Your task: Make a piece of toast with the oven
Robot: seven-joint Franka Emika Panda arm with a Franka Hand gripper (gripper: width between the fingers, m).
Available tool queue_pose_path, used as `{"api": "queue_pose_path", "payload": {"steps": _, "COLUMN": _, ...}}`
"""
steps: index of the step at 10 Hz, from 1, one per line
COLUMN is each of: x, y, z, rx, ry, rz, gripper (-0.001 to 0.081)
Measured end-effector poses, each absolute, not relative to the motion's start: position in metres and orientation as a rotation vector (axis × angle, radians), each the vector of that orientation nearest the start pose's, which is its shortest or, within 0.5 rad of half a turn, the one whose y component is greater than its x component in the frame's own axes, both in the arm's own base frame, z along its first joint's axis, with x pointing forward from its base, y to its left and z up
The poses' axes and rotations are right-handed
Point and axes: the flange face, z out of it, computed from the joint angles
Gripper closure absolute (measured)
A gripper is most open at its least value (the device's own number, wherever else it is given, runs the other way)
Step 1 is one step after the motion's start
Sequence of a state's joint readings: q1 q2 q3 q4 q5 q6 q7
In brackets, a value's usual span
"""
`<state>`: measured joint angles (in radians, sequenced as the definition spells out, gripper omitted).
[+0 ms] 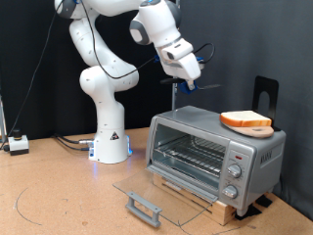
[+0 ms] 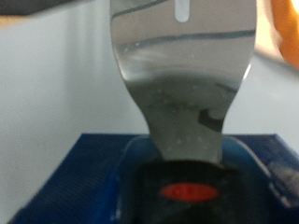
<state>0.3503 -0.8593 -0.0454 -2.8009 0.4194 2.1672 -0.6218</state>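
Nearest the exterior camera, the oven's glass door (image 1: 149,195) is seen dropped fully open, lying flat just above the desk (image 1: 49,196) with its handle at the near edge. Behind the door stands the oven (image 1: 215,147) itself, raised on a wooden slatted base (image 1: 210,203), with the wire rack (image 1: 191,157) bare inside the cavity. The piece of toast (image 1: 245,121) is found lying flat on the oven's roof, toward the end above the knobs (image 1: 233,172), on what appears to be a round wooden plate; it has not been placed inside.

The claw (image 1: 188,76) is held in the air above the oven's far end, well apart from the bread. In the wrist view, a metal spatula (image 2: 182,75) with a black and red grip, backed by something blue, is seen filling the frame directly ahead of the camera, so a tool appears to be carried; the fingers themselves are not shown, but they are pinching the handle.

The step in hand is judged to be the approach to the slice with the spatula, the door having been opened already. A low, level entry of the blade under the bread would be called for, without the slice being pushed off the roof.
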Motion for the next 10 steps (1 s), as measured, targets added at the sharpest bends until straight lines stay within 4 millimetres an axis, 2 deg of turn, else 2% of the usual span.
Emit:
{"api": "queue_pose_path", "payload": {"steps": 3, "x": 0.293, "y": 0.065, "z": 0.460, "rx": -2.618, "ry": -0.973, "rz": -0.305, "gripper": 0.0409}}
{"api": "queue_pose_path", "payload": {"steps": 4, "x": 0.291, "y": 0.056, "z": 0.462, "rx": -2.607, "ry": -0.979, "rz": -0.306, "gripper": 0.0409}}
{"api": "queue_pose_path", "payload": {"steps": 5, "x": 0.291, "y": 0.057, "z": 0.461, "rx": -2.608, "ry": -0.978, "rz": -0.302, "gripper": 0.0409}}
{"api": "queue_pose_path", "payload": {"steps": 7, "x": 0.300, "y": 0.045, "z": 0.456, "rx": -2.667, "ry": -0.845, "rz": -0.368, "gripper": 0.0409}}
{"api": "queue_pose_path", "payload": {"steps": 10, "x": 0.318, "y": 0.002, "z": 0.441, "rx": -2.797, "ry": -0.615, "rz": -0.386, "gripper": 0.0409}}
